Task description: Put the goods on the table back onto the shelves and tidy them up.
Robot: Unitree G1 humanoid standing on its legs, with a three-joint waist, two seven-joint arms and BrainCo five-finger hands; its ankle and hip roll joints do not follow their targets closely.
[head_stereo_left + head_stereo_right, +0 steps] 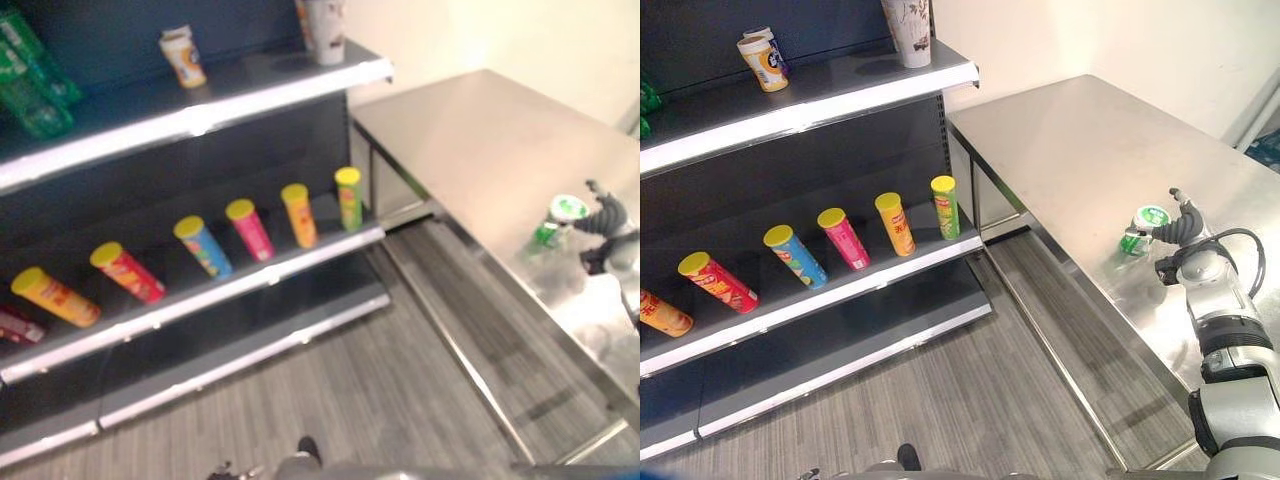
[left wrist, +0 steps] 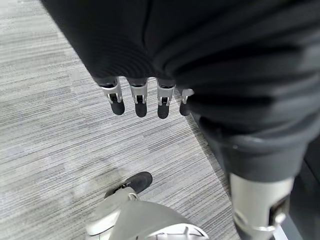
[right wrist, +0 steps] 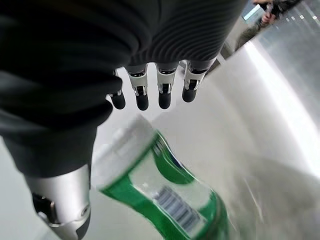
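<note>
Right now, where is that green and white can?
The green and white can stands on the steel table at the robot's right, beside its right hand, well apart from the shelves.

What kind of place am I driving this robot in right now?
Most likely a shop aisle or a mock-up of one: dark retail shelves with a row of yellow-lidded snack tubes, cups above, and a steel table where the right hand meets a green-and-white can.
</note>
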